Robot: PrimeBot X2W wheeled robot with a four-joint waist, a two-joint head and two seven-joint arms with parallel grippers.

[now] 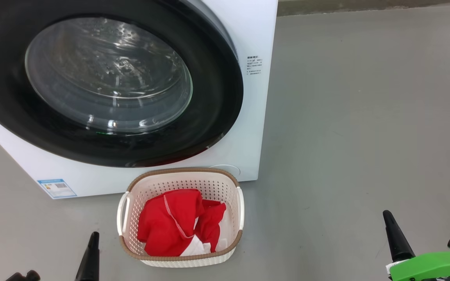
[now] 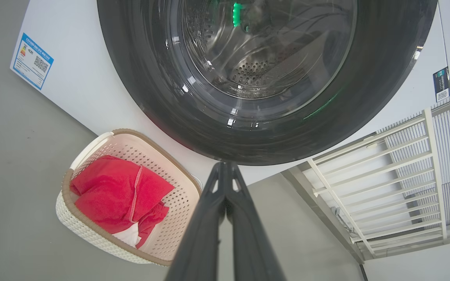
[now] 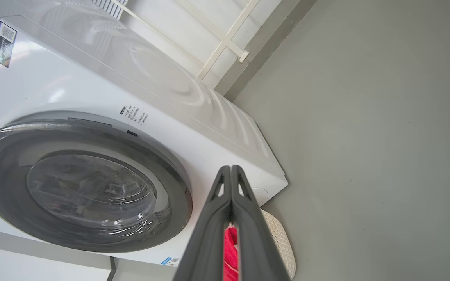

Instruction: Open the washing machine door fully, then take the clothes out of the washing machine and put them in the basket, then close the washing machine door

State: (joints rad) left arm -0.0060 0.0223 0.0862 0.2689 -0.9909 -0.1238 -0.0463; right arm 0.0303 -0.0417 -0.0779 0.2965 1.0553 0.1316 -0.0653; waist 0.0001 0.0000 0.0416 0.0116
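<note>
The left gripper point(image 1: 93, 235) and right gripper point(image 1: 387, 214) are both pressed together, empty. Between them sits one basket point(image 1: 182, 171) holding the red clothes point(image 1: 170, 222). Ahead of the fingers point(image 1: 90, 253) stands one washer point(image 1: 262, 117), door point(image 1: 108, 78) closed. One blue label point(image 1: 57, 188) carries a QR code; its print is unreadable.

The washing machine's point(image 1: 256, 39) blue label point(image 1: 57, 188) (bearing a QR code point(image 2: 40, 63)) and small print point(image 1: 254, 64) are unreadable.

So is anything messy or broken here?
Nothing stands out. The red clothes sit bunched inside the basket, none spilled on the floor, and the washing machine door looks shut.
</note>
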